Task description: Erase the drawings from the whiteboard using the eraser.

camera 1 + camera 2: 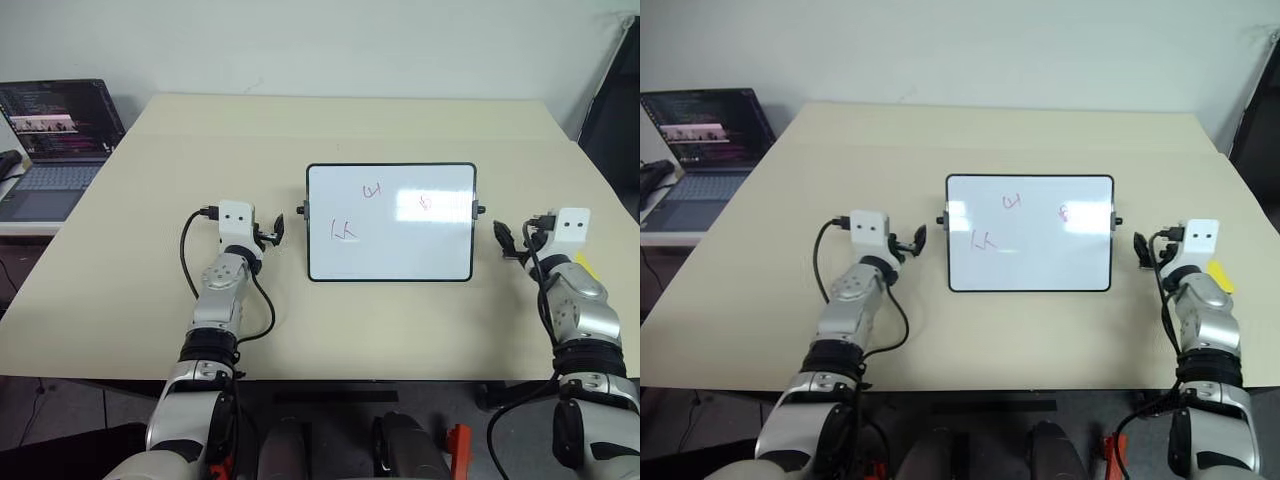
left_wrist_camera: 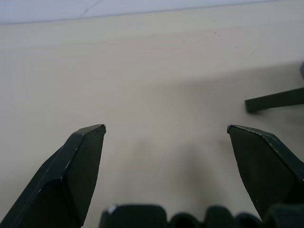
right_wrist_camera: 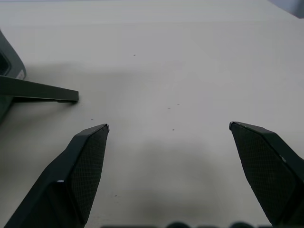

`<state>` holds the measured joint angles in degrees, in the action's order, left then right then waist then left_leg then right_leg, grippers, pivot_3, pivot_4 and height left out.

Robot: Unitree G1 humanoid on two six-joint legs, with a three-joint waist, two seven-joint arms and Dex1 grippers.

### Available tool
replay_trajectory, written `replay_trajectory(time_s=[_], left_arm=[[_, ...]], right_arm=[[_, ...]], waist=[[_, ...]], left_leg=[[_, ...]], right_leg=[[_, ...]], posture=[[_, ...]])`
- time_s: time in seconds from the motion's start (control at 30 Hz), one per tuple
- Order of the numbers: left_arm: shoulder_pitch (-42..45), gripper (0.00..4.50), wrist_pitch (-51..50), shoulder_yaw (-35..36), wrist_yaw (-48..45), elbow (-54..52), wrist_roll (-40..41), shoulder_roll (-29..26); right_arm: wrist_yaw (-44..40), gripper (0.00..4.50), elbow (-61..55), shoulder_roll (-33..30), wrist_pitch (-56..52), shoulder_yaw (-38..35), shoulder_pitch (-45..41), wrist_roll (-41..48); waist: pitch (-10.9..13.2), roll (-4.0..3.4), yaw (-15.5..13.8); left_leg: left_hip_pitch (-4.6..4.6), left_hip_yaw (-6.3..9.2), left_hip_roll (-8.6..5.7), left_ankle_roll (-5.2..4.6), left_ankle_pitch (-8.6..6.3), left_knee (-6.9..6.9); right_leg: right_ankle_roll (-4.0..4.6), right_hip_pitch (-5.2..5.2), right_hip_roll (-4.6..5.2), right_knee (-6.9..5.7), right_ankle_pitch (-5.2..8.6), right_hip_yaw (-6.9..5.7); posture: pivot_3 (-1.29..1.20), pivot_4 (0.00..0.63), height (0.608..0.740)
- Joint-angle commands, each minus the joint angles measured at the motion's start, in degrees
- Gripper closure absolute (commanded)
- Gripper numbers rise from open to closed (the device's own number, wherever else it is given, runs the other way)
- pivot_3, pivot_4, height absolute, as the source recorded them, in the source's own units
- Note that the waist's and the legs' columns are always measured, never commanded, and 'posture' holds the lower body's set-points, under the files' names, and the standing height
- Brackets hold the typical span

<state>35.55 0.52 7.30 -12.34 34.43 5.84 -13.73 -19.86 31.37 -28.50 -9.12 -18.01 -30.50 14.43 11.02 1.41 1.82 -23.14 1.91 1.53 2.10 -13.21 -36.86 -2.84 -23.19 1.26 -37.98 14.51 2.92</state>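
Flanking the whiteboard, both jaws gape — eraser beside the right arm.

Eraser — mostly hidden behind the right arm — and laptop cut by the edge

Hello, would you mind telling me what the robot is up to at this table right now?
It is set to wipe the whiteboard, which stands on the table between its arms. The drawings are all still there, red and dark. The left gripper and the right gripper are both open and empty, one on each side of the board. The yellow eraser lies beside the right arm, not yet picked up.
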Motion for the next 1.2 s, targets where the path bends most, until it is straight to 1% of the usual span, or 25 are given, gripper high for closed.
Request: replay_trajectory(time_s=[0.03,0.17,0.23,0.33,0.37,0.4,0.5,0.6,0.7,0.8,0.93,1.03,1.2], left_arm=[[0.4,0.0,0.9,0.9,-1.9,-0.1,1.8,0.4],[-0.6,0.0,-0.1,1.3,-1.9,-1.9,2.6,0.7],[-0.9,0.0,-1.2,2.4,-6.0,-4.2,5.4,-1.0],[-3.1,0.0,-6.2,1.9,-18.4,-12.6,11.5,-5.5],[-3.8,0.0,-7.9,1.5,-20.8,-15.1,12.7,-6.7],[-4.4,0.0,-10.8,1.0,-24.4,-18.0,14.4,-9.0],[-5.2,0.0,-19.3,-0.1,-33.0,-24.4,19.0,-14.8],[-4.9,0.0,-27.7,-1.6,-40.8,-31.4,24.1,-20.2],[-3.6,0.0,-33.6,-4.6,-46.7,-36.1,27.2,-23.1],[-2.9,0.0,-36.7,-8.1,-49.6,-39.7,27.8,-23.8],[0.0,0.0,-39.3,-9.9,-49.2,-42.4,29.4,-21.1],[2.6,0.0,-40.5,-10.4,-48.6,-43.4,30.4,-18.8],[3.6,0.0,-39.8,-12.7,-50.0,-44.4,29.3,-18.4]], right_arm=[[0.0,0.04,0.0,-0.8,1.0,0.2,-1.7,-0.6],[0.1,0.04,-0.1,-1.3,0.7,0.3,-1.5,-1.1],[-1.6,0.04,-0.1,-2.6,0.0,0.2,-1.8,-0.9],[-5.1,0.04,-0.2,-7.0,-3.6,-1.1,-1.3,0.4],[-5.9,0.04,-0.2,-8.2,-4.4,-1.7,-1.2,1.0],[-7.9,0.04,0.4,-10.4,-6.3,-2.1,-1.2,1.8],[-14.3,0.04,3.8,-16.0,-10.4,-2.0,-1.1,2.7],[-19.9,0.04,5.5,-19.9,-14.0,-1.7,-1.9,4.0],[-24.7,0.04,10.3,-22.5,-14.8,0.3,-4.2,2.6],[-25.0,0.04,16.3,-23.9,-13.1,1.4,-6.3,0.3],[-25.9,0.04,21.3,-24.8,-11.5,1.5,-8.9,-0.5],[-26.3,0.04,23.5,-25.4,-10.7,1.5,-9.8,-0.9],[-26.8,0.04,24.6,-25.3,-10.3,1.6,-10.4,-1.5]], waist=[[0.0,0.0,0.0],[0.0,0.0,0.0],[0.0,0.0,0.1],[0.0,-0.01,0.1],[0.0,-0.01,0.1],[0.0,-0.01,0.0],[0.0,-0.01,-0.1],[0.0,-0.01,0.1],[0.0,0.0,0.3],[0.0,0.0,0.6],[0.0,0.03,1.1],[0.0,0.03,1.3],[0.0,0.02,1.6]], left_leg=[[0.01,-0.01,0.0,0.0,0.0,0.0],[0.02,-0.01,0.0,0.0,0.0,-0.01],[0.02,-0.02,0.0,0.0,0.0,-0.01],[0.0,-0.03,0.0,0.0,0.0,0.0],[0.0,-0.04,0.01,0.0,0.0,0.01],[0.0,-0.04,0.01,0.0,0.0,0.02],[0.01,-0.04,0.01,0.0,0.0,0.01],[0.04,-0.05,0.01,-0.01,0.0,0.01],[0.08,-0.11,0.02,-0.01,-0.01,-0.01],[0.18,-0.32,0.03,-0.01,-0.01,0.0],[0.21,-0.47,0.04,-0.01,-0.01,0.01],[0.21,-0.51,0.04,-0.02,-0.01,-0.01],[0.25,-0.6,0.03,-0.01,-0.01,0.01]], right_leg=[[0.0,0.0,0.0,-0.01,0.0,0.01],[0.0,0.0,0.0,-0.03,0.0,0.02],[0.0,0.0,0.0,-0.03,0.0,0.03],[0.0,-0.03,-0.01,-0.03,0.0,0.02],[0.01,-0.03,0.0,-0.03,0.0,0.03],[0.01,-0.03,0.0,-0.01,0.0,0.03],[0.01,-0.01,0.0,-0.01,0.01,0.02],[0.01,0.02,0.0,0.01,0.02,0.02],[0.0,0.03,-0.02,0.0,0.02,0.09],[-0.01,0.03,-0.07,-0.01,0.03,0.33],[-0.03,0.0,-0.09,0.0,0.03,0.5],[-0.07,0.0,-0.09,0.01,0.01,0.56],[-0.11,-0.01,-0.11,0.03,0.01,0.69]], posture=[[0.0,0.15,0.74],[0.0,0.15,0.74],[0.0,0.15,0.74],[0.0,0.15,0.74],[0.0,0.15,0.74],[0.0,0.15,0.74],[0.0,0.15,0.74],[0.0,0.15,0.74],[0.0,0.15,0.74],[0.0,0.15,0.74],[0.0,0.15,0.74],[0.0,0.15,0.74],[0.0,0.15,0.74]])
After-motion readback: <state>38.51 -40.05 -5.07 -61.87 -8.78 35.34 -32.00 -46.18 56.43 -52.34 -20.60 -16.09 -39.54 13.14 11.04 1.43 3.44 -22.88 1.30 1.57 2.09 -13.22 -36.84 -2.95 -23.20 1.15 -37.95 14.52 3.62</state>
